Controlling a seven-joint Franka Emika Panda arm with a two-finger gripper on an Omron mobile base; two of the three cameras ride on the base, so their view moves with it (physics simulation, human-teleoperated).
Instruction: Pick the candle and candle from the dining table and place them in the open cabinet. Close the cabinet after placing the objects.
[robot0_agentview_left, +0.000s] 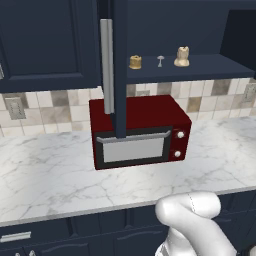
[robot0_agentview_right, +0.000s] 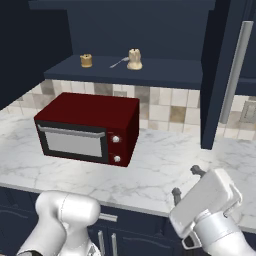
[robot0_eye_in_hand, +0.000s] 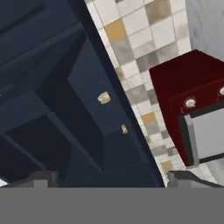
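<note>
Navy cabinet (robot0_agentview_right: 150, 70) shelf holding both candles (robot0_agentview_right: 134, 59), no legible writing, fingers (robot0_agentview_right: 186, 181) spread wide, empty.

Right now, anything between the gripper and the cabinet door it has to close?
Nothing visible. The gripper hangs open low over the counter, apart from the cabinet door, which stands open edge-on with its bar handle exposed. The microwave sits off to the side. Both candles are already on the shelf.

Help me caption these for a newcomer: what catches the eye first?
The red microwave on the white marble counter stands out against the dark navy fronts. Above it, the open cabinet holds a golden-tan candle and a pale cream candle on its shelf. Low down, the open gripper holds nothing.
</note>
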